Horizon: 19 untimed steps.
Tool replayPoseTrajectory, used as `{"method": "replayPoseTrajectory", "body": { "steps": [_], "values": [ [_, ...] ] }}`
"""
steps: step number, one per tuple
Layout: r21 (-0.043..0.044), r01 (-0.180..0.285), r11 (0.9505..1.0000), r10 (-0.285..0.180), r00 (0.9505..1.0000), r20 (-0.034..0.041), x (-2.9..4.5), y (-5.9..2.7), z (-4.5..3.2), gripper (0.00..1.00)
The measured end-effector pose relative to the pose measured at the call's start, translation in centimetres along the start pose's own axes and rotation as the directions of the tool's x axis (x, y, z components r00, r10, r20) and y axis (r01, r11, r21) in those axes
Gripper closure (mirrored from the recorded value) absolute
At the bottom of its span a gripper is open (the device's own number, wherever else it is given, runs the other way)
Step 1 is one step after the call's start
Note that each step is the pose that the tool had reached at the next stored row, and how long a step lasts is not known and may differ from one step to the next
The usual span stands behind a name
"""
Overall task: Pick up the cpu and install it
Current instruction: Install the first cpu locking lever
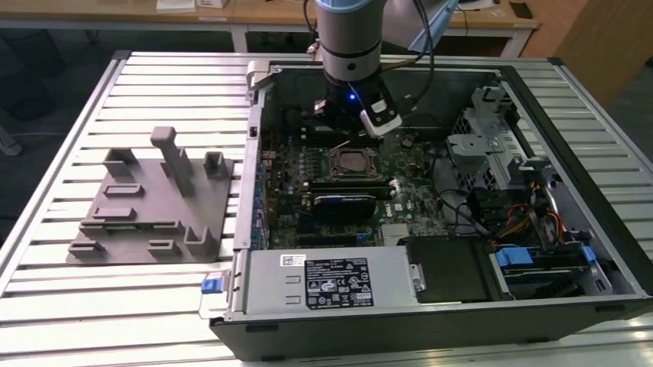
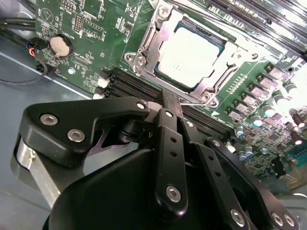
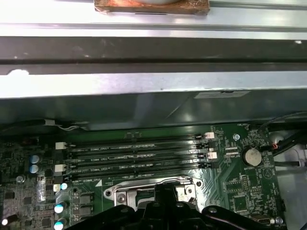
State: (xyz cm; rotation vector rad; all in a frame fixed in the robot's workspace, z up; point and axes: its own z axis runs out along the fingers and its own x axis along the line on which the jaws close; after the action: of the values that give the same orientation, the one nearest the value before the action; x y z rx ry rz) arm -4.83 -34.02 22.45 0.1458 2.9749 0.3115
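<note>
The cpu point(image 1: 355, 160) lies flat in the square socket on the green motherboard inside the open computer case; its silvery top point(image 2: 189, 55) sits inside the metal socket frame point(image 2: 156, 28). My gripper point(image 2: 169, 103) hangs just above the board at the socket's edge, over the black memory slots, shut with nothing in it. In the exterior view the gripper point(image 1: 345, 142) is right behind the socket, under the arm's wrist. In the first wrist view the gripper point(image 3: 160, 203) covers most of the socket frame point(image 3: 144, 182).
A grey plastic fixture point(image 1: 153, 206) with upright blocks lies on the slatted table at the exterior view's left. Inside the case are a power supply point(image 1: 316, 279), a drive cage point(image 1: 490, 145), loose cables point(image 1: 469, 206) and a coin battery point(image 2: 61, 45). The case wall point(image 3: 144, 91) rises behind the memory slots point(image 3: 134, 153).
</note>
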Motion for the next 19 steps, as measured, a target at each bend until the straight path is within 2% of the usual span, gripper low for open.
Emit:
{"method": "replayPoseTrajectory", "body": {
  "steps": [6,12,19],
  "values": [
    [0.0011,-0.006,1.0,0.006,1.0,0.0013,0.06,0.46,0.16,0.89],
    [0.0004,-0.008,1.0,0.008,0.9999,0.0067,0.12,0.4,0.56,0.89],
    [0.0012,-0.012,0.9999,0.012,0.9999,0.0077,0.19,0.49,0.91,0.89]
  ]
}}
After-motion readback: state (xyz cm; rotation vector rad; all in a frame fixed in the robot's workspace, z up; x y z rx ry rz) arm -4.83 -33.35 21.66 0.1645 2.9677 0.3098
